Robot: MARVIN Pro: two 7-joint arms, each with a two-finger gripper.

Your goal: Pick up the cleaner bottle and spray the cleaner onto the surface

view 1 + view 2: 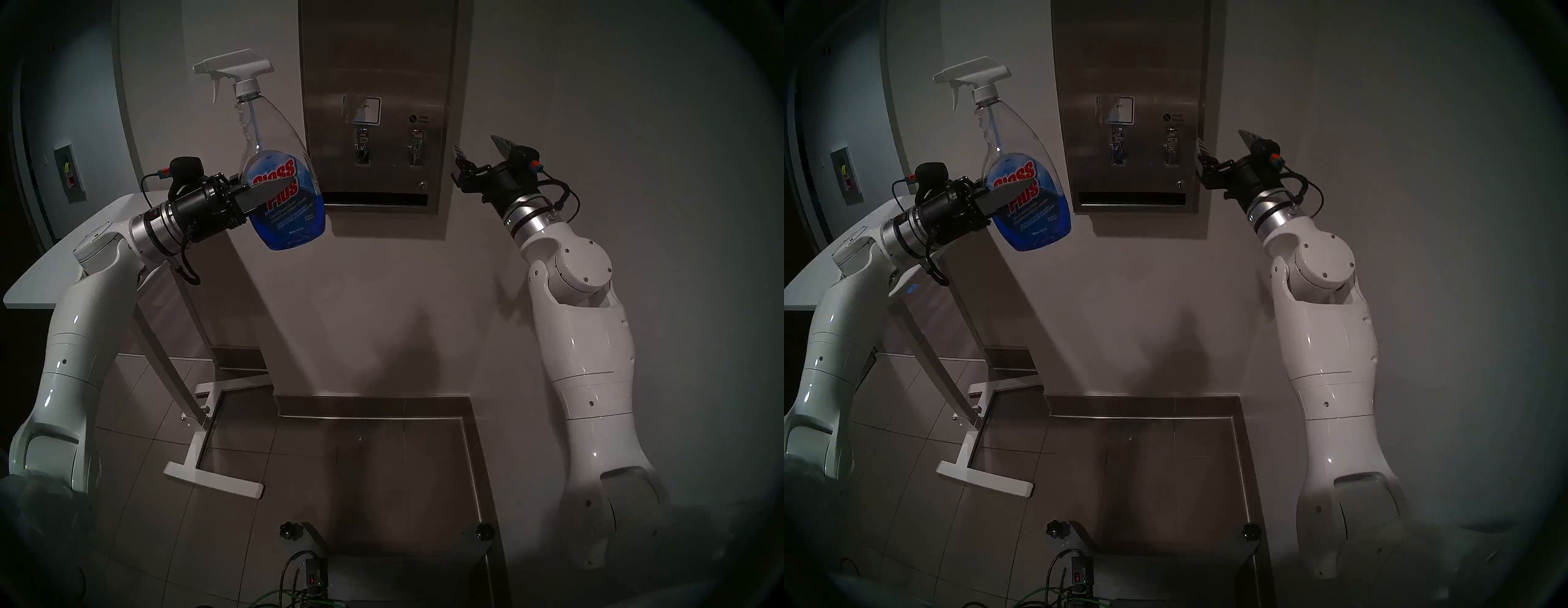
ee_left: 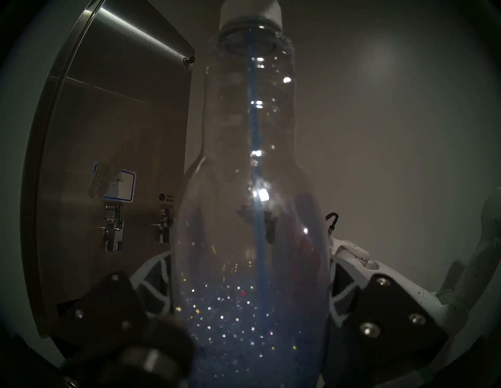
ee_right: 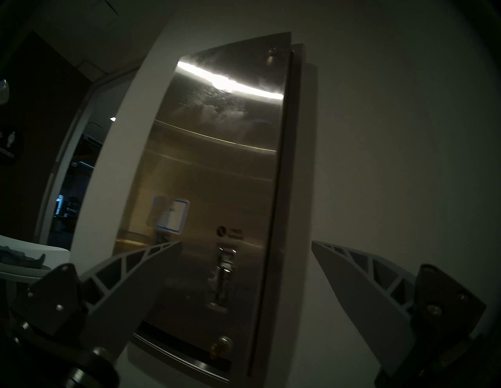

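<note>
My left gripper (image 1: 250,186) (image 1: 1033,191) is shut on the cleaner bottle (image 1: 278,140) (image 1: 1015,140), one finger lying across its blue label. The bottle hangs upright, left of the steel surface (image 1: 377,63) (image 1: 1127,63). The blue cleaner (image 1: 292,231) fills its lower part. Its white trigger head (image 1: 233,68) points its nozzle left, away from the panel. In the left wrist view the bottle (image 2: 252,162) fills the middle between the fingers (image 2: 156,284). My right gripper (image 1: 477,146) (image 1: 1221,139) (image 3: 245,243) stands open and empty at the panel's right edge. A whitish speckled haze (image 3: 222,108) shows high on the surface (image 3: 211,168).
A white table (image 1: 97,220) stands at the left, its foot (image 1: 212,479) on the tiled floor. A grey cloth (image 3: 21,260) lies on the table. The panel carries two levers (image 1: 362,146), a keyhole (image 1: 422,185) and a bottom slot (image 1: 377,198). A tile baseboard with a metal edge runs along the foot of the wall.
</note>
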